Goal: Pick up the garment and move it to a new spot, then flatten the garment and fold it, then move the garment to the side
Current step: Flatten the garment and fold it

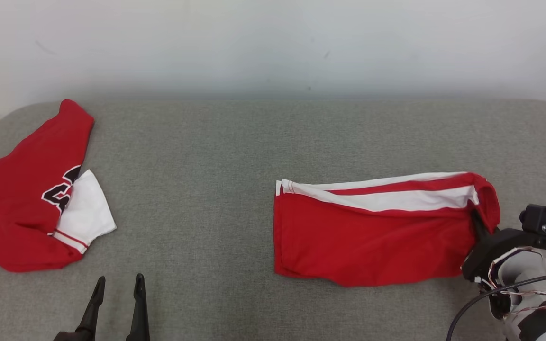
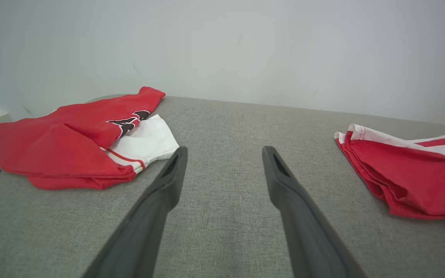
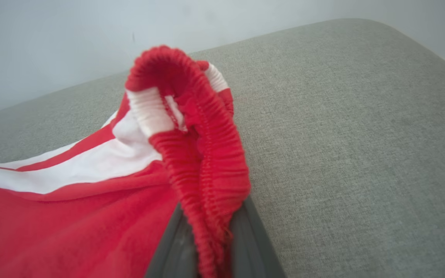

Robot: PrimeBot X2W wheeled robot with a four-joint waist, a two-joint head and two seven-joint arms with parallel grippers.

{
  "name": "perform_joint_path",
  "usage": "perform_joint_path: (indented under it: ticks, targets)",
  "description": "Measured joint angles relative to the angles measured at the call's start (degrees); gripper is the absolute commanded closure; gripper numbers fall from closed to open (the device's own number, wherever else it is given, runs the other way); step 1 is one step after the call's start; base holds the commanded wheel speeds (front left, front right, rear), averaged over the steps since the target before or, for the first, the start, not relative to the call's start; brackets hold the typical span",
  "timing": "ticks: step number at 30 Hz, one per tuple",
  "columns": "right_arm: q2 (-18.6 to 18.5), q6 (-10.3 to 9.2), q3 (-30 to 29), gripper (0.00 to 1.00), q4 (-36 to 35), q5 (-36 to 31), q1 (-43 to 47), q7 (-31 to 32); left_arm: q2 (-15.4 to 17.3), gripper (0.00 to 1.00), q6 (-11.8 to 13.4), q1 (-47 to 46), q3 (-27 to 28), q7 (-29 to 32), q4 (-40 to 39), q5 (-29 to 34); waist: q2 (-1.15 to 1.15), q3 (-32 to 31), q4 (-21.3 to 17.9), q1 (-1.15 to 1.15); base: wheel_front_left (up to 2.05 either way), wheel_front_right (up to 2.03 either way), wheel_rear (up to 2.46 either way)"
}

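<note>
Garment (image 1: 372,232), red shorts with white side stripes, lies folded double on the grey desk (image 1: 206,142), well to the right of the red jersey (image 1: 22,203) and clear of it. Judging by the neat stacked layers, flattening and the first fold look done. The right fingers (image 3: 249,247) are pinched tight on the elastic waistband (image 3: 207,173), at the end farthest from the jersey, so what remains seems to be folding that end over toward the leg hems, then the final move aside. The left fingers (image 2: 162,200) stand wide apart, holding nothing, near the jersey's lower edge.
</note>
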Motion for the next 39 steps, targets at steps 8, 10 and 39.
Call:
perform_joint_path:
  ticks: [8, 10, 39]
  targets:
    - [0.8, 0.00, 2.7, 1.00, -9.8, 7.3, 1.4, 3.0, 0.0, 0.00, 0.0, 0.2, -0.6, 0.0, 0.1, -0.2, -0.01, -1.0, -1.5, 0.00, 0.00, 0.00, 0.00]
    - [1.1, 0.00, 3.7, 1.00, -13.4, 9.8, 2.1, 4.6, 0.0, 0.00, 0.0, 0.3, -0.7, 0.0, 0.3, -0.2, -0.01, -1.3, -1.6, 0.00, 0.00, 0.00, 0.00]
    - [7.9, 0.00, 9.0, 1.00, -19.1, 18.4, 3.0, 11.0, 0.0, 0.00, 0.0, -0.5, -5.2, 0.0, 1.6, -1.5, 0.00, -1.5, 5.8, 0.00, 0.00, 0.00, 0.00]
